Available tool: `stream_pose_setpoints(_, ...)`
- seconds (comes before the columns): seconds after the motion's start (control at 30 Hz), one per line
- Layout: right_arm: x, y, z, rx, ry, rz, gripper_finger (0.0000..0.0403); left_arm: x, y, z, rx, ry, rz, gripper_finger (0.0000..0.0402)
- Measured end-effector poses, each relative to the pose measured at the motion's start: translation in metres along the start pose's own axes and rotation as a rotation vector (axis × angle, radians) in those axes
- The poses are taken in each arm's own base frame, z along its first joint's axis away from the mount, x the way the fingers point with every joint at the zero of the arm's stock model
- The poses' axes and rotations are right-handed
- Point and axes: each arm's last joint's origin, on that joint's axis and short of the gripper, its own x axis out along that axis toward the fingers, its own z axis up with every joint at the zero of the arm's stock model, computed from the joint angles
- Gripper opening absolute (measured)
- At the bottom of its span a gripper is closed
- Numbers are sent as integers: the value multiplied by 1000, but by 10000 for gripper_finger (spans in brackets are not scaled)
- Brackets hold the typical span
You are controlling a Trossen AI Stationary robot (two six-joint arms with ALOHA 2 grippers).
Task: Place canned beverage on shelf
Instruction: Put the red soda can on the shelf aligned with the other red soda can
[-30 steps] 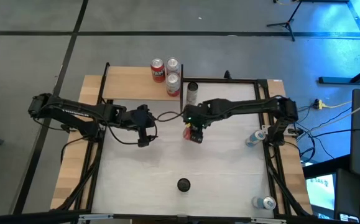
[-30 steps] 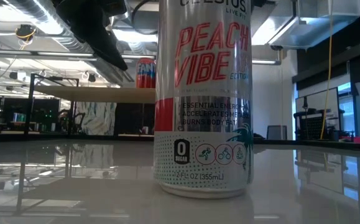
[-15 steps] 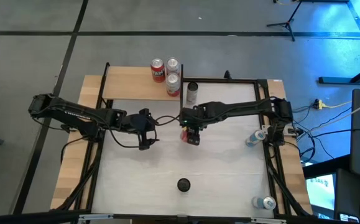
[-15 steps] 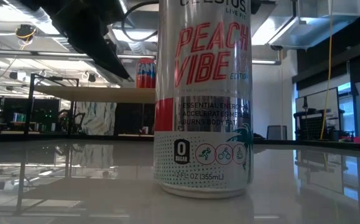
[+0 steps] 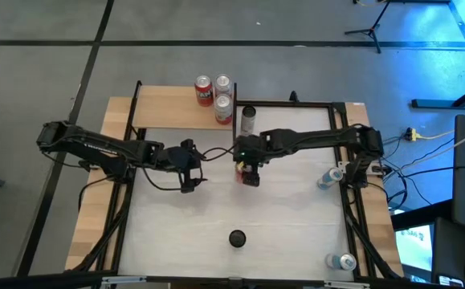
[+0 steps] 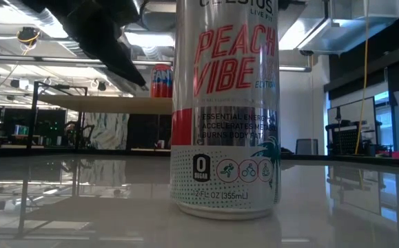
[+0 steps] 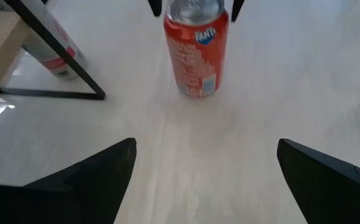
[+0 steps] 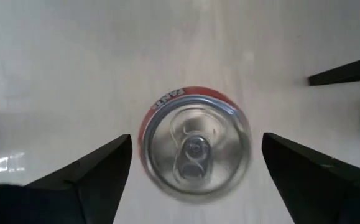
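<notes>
A red soda can (image 5: 240, 170) stands upright on the white table; it also shows in the left wrist view (image 7: 195, 53) and, from above, in the right wrist view (image 8: 195, 146). My right gripper (image 5: 249, 172) hovers over it, open, one finger on either side of the can's top (image 8: 196, 140), apart from it. My left gripper (image 5: 190, 178) is open and empty, left of the can and facing it (image 7: 204, 180). The shelf (image 5: 168, 112), a light-tan board in a black frame at the far left, carries three cans (image 5: 216, 95).
A silver can (image 5: 248, 120) stands on the table beside the shelf's frame. A tall white can (image 6: 225, 110) stands close to the low camera, near the front edge (image 5: 238, 238). Two more cans (image 5: 328, 178) (image 5: 343, 261) are at the right edge.
My left gripper has shifted a little toward the red can and come lower. My right gripper has shifted slightly toward the table's left, staying over the can, which has stayed upright on the table.
</notes>
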Motion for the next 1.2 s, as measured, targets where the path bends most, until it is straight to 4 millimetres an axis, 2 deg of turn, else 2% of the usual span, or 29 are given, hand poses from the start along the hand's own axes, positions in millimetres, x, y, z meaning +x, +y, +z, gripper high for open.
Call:
stream_pose_setpoints(0.23, -46, -1, -13, -5, -24, -17, 355, 20, -5, -1, 22, 11, -9, 379)
stream_pose_setpoints(0.33, -49, -4, -31, -1, -3, -112, 355, 34, -9, -4, 25, 43, -10, 379)
stream_pose_setpoints(0.53, -34, -14, -70, 30, -34, -342, 356, 59, -26, -10, -44, 57, -75, 374)
stream_pose_setpoints(0.7, -1, -16, -90, 44, -117, -347, 356, 81, -49, -8, -68, -38, -189, 358)
stream_pose_setpoints(0.83, 17, -20, -102, 57, -182, -378, 356, 102, -63, -13, -62, -95, -246, 342)
stream_pose_setpoints(1.03, 24, -20, -99, 45, -317, -357, 356, 125, -72, -14, -28, -232, -306, 316)
stream_pose_setpoints(1.2, 23, -18, -94, 40, -390, -311, 356, 133, -69, -13, -44, -283, -296, 301)
